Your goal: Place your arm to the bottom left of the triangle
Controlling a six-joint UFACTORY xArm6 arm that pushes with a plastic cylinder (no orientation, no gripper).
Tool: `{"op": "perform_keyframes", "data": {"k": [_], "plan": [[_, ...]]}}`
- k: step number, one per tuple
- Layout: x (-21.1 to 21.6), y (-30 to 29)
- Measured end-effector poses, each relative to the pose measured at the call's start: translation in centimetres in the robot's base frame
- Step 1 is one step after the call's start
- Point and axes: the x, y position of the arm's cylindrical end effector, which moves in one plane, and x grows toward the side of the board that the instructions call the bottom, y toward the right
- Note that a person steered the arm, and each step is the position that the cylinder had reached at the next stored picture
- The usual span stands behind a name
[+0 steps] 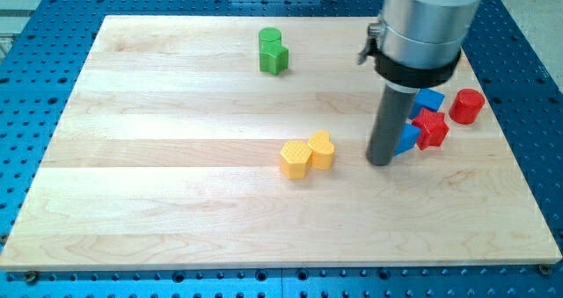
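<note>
Eight blocks lie on the wooden board (176, 201). My tip (380, 163), a bare rod with no claw to open or close, touches the blue triangle (408, 138) at its lower left, right of centre. Just right sit a red star (431, 127), blue cube (429, 99) and red cylinder (467, 106). Two yellow blocks (307, 155) sit centre; two green blocks (272, 51) near the top.

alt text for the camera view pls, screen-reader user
My tip rests on a wooden board, touching the view's-left side of a blue triangle that sits near a red star, blue cube and red cylinder. Two yellow blocks sit mid-board; two green blocks near the top.
</note>
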Motion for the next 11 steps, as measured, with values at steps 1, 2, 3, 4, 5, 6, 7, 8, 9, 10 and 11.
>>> {"op": "perform_keyframes", "data": {"k": [1,2,3,4,5,6,7,8,9,10,11], "plan": [[-1.7,2.9],[0.6,3.3],[2.7,1.3],[2.7,0.7],[2.7,0.8],[2.2,0.9],[0.9,1.1],[0.9,0.9],[1.1,0.1],[-4.0,0.5],[-12.6,0.4]]}}
